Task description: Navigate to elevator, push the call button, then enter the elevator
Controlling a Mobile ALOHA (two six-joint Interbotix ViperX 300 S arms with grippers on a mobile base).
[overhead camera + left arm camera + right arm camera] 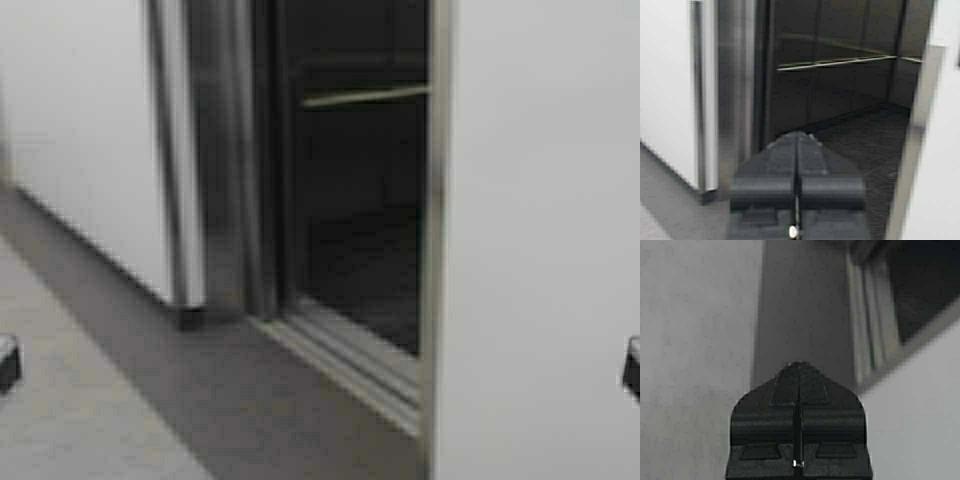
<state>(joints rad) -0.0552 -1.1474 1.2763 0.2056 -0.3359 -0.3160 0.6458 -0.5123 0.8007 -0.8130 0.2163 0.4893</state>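
The elevator is seen ahead and slightly to the left in the high view, with its doors drawn back so that the dark cabin is exposed. A pale handrail is seen running across the cabin's back wall, and a steel door frame is seen standing at the left of the opening. A grooved metal sill is laid along the threshold, where the dark strip of floor meets the cabin. A white wall is seen on the left of the frame, and a white pillar fills the right side of the view and covers part of the opening. The call button cannot be found in any view. The left gripper is held low and pointed at the open cabin, with its fingers pressed together and nothing between them. The right gripper is pointed down at the dark floor strip beside the sill, and its fingers are likewise clenched on nothing. In the high view, only small dark parts of the two arms are seen at the lower left and lower right edges.
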